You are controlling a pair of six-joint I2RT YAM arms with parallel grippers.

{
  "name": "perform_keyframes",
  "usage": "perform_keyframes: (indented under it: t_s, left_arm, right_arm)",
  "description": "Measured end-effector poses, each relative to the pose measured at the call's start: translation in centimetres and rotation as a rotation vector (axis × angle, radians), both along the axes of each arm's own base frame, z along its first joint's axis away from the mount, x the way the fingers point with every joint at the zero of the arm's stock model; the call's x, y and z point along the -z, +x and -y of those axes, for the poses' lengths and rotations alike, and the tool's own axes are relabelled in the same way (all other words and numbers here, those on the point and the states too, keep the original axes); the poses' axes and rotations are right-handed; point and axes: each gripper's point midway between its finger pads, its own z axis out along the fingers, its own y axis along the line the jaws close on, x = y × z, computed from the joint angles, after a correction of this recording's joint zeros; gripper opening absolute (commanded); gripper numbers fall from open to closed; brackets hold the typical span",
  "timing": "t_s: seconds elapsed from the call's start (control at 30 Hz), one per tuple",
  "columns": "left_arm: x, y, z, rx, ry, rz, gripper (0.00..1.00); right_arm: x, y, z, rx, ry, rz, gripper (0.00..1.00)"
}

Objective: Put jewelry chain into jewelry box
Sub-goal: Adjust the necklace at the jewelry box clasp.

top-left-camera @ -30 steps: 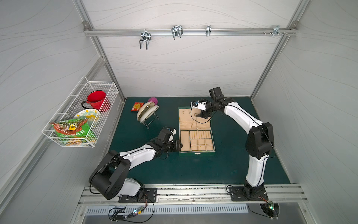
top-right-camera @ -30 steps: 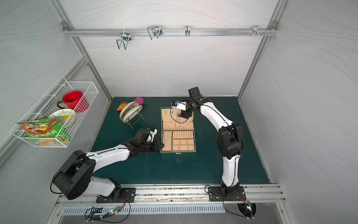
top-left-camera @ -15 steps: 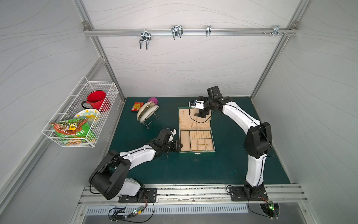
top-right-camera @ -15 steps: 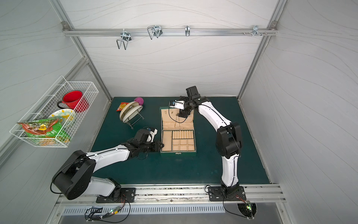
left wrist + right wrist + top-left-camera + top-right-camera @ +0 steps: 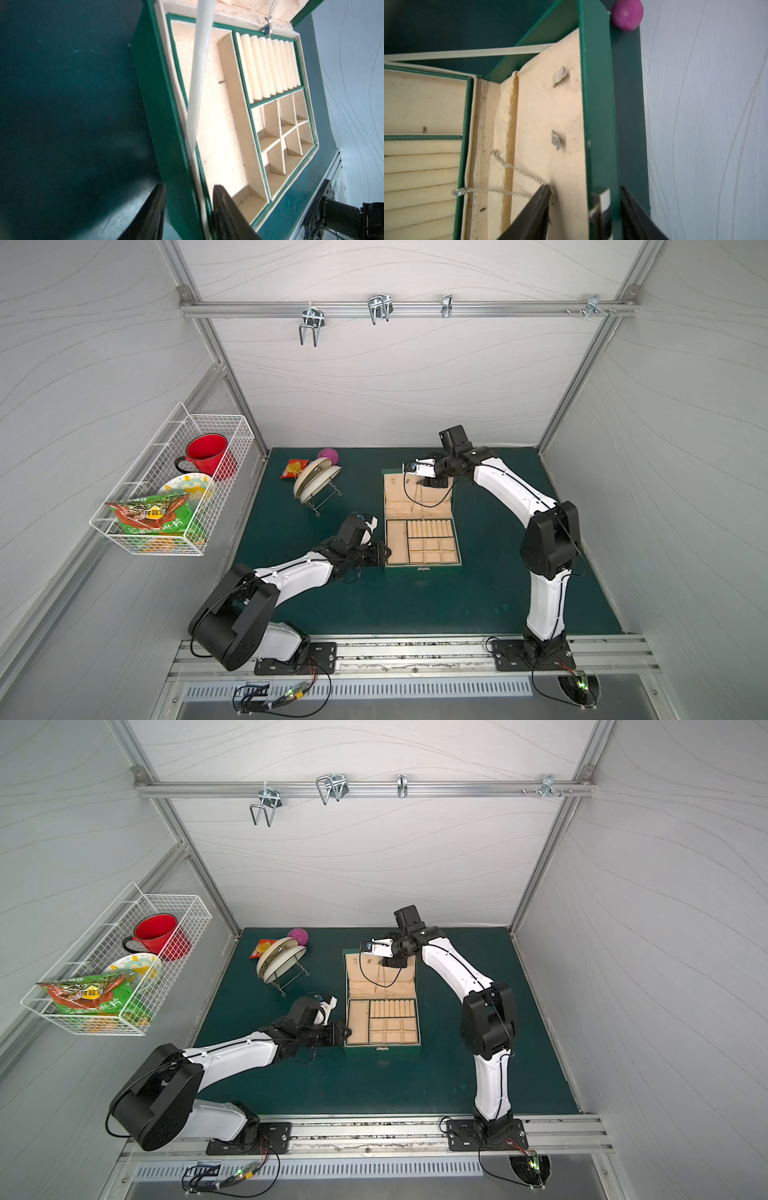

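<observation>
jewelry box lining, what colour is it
Beige lining, with dark specks, inside the dark green jewelry box. It shows best in the left wrist view.

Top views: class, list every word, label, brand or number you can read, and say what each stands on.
Nothing can be quoted with certainty.
snack bag in the wire basket: white characters and a yellow label, too blurred to read.
red packet on the mat: print too small to read.
jewelry box: no lettering shows.
</observation>
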Motion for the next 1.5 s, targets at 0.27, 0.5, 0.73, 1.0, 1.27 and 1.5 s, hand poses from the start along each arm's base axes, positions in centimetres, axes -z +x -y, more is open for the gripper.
perform_keyframes:
  t_s: [0.27,0.5,0.73,1.0,1.27,1.5]
  left_arm:
    - [-0.1,-0.1,-0.1,0.001,-0.001,0.003,0.42]
    - [-0.1,-0.2,-0.1,0.001,0.0,0.002,0.41]
    - [-0.2,-0.2,-0.1,0.001,0.0,0.002,0.42]
    - [-0.3,-0.3,-0.2,0.004,0.001,0.007,0.42]
    - [-0.3,-0.3,-0.2,0.005,0.002,0.008,0.42]
    - [-0.3,-0.4,-0.2,0.008,0.004,0.008,0.43]
  right_arm:
    - [-0.5,-0.4,0.1,-0.006,-0.016,-0.009,0.34]
    - [-0.8,-0.7,0.2,-0.007,-0.023,-0.023,0.22]
    - [-0.9,-0.8,0.1,-0.009,-0.022,-0.021,0.04]
    - [-0.9,-0.8,0.1,-0.01,-0.021,-0.019,0.0]
    - [-1.0,-0.8,0.0,-0.012,-0.018,-0.02,0.0]
    - [-1.3,-0.9,0.0,-0.009,-0.011,-0.017,0.65]
